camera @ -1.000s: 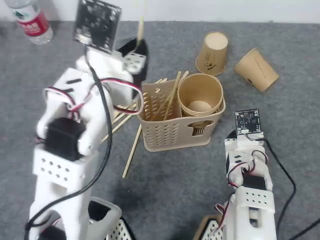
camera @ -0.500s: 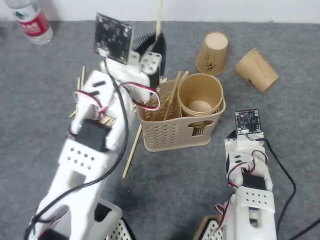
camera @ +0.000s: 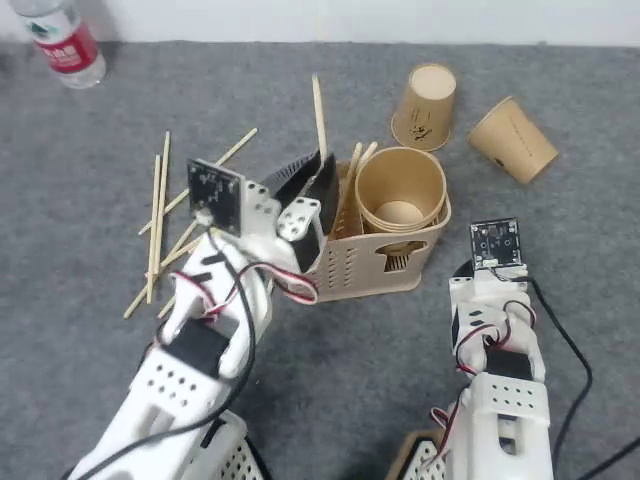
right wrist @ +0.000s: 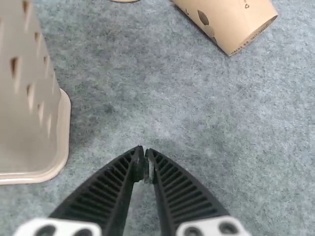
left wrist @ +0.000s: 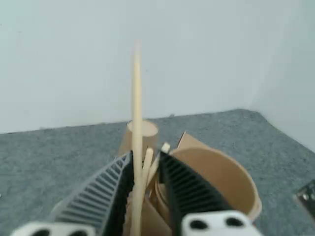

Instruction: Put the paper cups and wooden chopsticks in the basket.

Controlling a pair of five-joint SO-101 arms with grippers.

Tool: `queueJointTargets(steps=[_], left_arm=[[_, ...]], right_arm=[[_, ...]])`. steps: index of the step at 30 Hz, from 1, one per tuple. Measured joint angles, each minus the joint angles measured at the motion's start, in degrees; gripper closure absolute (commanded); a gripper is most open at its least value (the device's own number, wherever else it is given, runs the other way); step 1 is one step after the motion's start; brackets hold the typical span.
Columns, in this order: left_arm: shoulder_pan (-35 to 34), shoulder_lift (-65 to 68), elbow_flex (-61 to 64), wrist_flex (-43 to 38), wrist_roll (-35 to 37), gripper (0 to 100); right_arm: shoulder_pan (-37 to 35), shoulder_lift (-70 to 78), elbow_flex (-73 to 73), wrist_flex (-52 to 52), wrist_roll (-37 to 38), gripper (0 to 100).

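My left gripper [camera: 314, 182] hangs over the left compartment of the tan basket [camera: 338, 268], shut on one wooden chopstick [camera: 318, 112] that stands nearly upright. In the left wrist view the chopstick [left wrist: 136, 123] rises between the fingers [left wrist: 112, 184]. Stacked paper cups [camera: 400, 190] fill the basket's right compartment, and several chopsticks lean in the left one. Two paper cups [camera: 425, 105] [camera: 512, 138] lie on the carpet behind the basket. Loose chopsticks [camera: 158, 228] lie to its left. My right gripper [right wrist: 144, 161] is shut and empty, low over the carpet to the right of the basket [right wrist: 29, 98], with a cup [right wrist: 229, 19] ahead.
A plastic water bottle [camera: 62, 40] stands at the far left corner. A white wall runs along the back edge of the grey carpet [camera: 560, 230]. The right arm [camera: 495, 330] stands close to the basket's right side.
My left arm has swung from behind the basket's left side toward it and lowered, carrying the upright chopstick down into the left compartment. The loose chopsticks on the left are now uncovered. The right arm kept still.
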Motion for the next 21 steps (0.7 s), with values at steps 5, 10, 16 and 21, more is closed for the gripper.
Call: queueJointTargets(steps=[5, 10, 16, 21], left_arm=[[0.0, -7.21, -0.97, 15.65, -1.23, 82], [-6.42, -11.87, -9.05, 30.68, -1.67, 81], [-22.42, -12.66, -14.51, 45.45, -13.63, 81], [-27.69, -6.95, -12.4, 49.93, -29.19, 82]], right_arm=[[-0.18, 0.0, 0.0, 0.0, 0.0, 98.3], [-0.09, 0.0, 0.0, 0.0, 0.0, 98.3], [-0.09, 0.0, 0.0, 0.0, 0.0, 98.3], [-0.18, 0.0, 0.0, 0.0, 0.0, 98.3]])
